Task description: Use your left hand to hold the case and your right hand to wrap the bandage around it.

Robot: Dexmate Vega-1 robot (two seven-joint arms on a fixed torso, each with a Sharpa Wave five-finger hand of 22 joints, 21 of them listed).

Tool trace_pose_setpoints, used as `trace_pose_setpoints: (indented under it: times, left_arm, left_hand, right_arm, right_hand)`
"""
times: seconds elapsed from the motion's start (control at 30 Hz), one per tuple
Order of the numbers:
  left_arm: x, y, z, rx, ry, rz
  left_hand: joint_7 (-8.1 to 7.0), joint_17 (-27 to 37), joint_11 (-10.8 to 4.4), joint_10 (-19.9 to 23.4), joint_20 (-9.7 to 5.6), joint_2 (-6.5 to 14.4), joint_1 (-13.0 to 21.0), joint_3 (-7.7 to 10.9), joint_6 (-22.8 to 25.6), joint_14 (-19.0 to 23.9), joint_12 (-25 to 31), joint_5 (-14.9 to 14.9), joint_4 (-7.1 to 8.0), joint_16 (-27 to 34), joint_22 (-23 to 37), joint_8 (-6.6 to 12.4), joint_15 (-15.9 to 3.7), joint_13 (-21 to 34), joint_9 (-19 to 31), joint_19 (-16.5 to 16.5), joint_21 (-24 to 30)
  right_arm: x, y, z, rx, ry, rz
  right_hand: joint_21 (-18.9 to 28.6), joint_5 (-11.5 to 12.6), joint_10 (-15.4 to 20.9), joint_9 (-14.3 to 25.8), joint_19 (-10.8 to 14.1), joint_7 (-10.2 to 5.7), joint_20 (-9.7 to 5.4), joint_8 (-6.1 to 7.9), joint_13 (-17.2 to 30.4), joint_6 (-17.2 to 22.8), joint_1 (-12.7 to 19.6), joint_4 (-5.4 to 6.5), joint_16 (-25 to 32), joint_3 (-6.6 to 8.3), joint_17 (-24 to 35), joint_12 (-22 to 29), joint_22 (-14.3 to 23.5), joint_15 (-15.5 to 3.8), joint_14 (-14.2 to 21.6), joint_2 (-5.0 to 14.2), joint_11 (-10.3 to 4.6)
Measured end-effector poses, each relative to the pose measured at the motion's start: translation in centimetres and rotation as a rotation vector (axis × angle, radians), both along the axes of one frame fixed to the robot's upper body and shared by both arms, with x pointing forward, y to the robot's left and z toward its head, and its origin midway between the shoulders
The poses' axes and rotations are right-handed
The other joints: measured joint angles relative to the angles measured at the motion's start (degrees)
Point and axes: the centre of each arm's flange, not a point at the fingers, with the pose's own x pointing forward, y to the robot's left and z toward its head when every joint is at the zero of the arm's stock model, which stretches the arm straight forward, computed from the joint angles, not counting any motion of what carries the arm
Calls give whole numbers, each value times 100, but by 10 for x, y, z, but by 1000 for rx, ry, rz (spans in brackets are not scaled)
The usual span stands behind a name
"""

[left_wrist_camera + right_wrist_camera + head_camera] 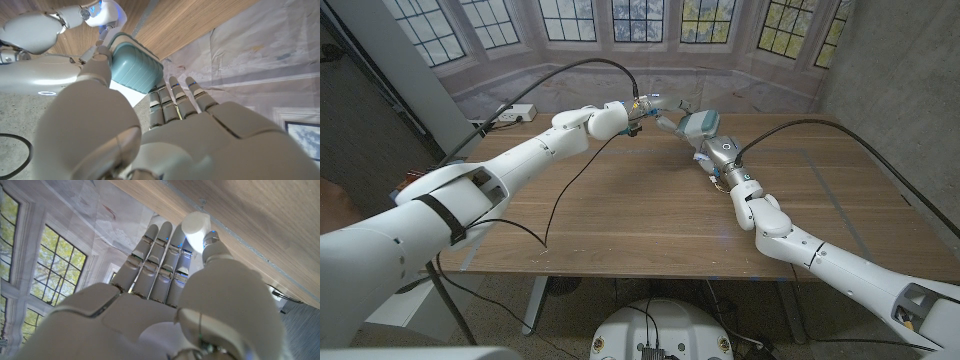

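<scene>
1. Head view, starting at nine o'clock and working across: your left hand (642, 108) is reached out to the far middle of the desk (620, 210), at about twelve o'clock in the picture. I cannot tell from here whether its fingers are around anything.
2. Left wrist view: the left hand's fingers (172, 102) are stretched out straight and side by side, and the teal ribbed case (134, 67) sits between their tips and the thumb. It looks gripped, so I judge that hand to be holding the case with its fingers extended.
3. The case (700, 124) lies at about one o'clock in the head view, right against your right hand (705, 135), with something white (703, 158) under it that may be the bandage; I cannot be sure.
4. Right wrist view: the right hand's fingers (160, 260) lie straight and together, and a white rounded tip (196, 225) shows beside them. Whether this hand is clamped on the case I cannot tell.
5. Risk: if you start wrapping before the left hand has a firm hold on the case, the case could turn in the hand or drop from it.
6. Risk: both hands crowd the same spot, so fingers may knock each other or push the case out of the left hand.
7. Risk: loose white material under the case could snag beneath it.
8. Writing: no brand, label or lettering can be read on the case or anywhere else.
</scene>
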Motion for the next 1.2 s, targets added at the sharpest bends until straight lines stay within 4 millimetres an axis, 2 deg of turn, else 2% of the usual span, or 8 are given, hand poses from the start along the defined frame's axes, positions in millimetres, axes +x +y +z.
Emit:
trace_pose_setpoints:
  times: [0.63,1.2]
  left_arm:
    - [-12,-5,0,-7,-16,1]
    - [-17,-5,-3,-9,-1,-3]
  left_hand:
    - [0,0,0,0,0,0,0,9,0,0,-19,-1,-9,0,0,0,0,11,-1,0,0]
    - [0,0,0,0,0,0,0,8,0,22,1,-22,-8,0,0,0,21,5,8,0,0]
  right_arm:
    - [4,-2,-12,32,9,7]
    - [12,-10,-9,42,1,0]
  right_hand:
    - [0,0,0,3,-21,-4,-21,-11,5,5,0,-26,0,25,11,-22,0,0,0,0,0]
    - [0,-1,13,2,-21,-3,-20,-14,5,4,0,-50,-44,48,10,-22,0,0,0,0,-13]
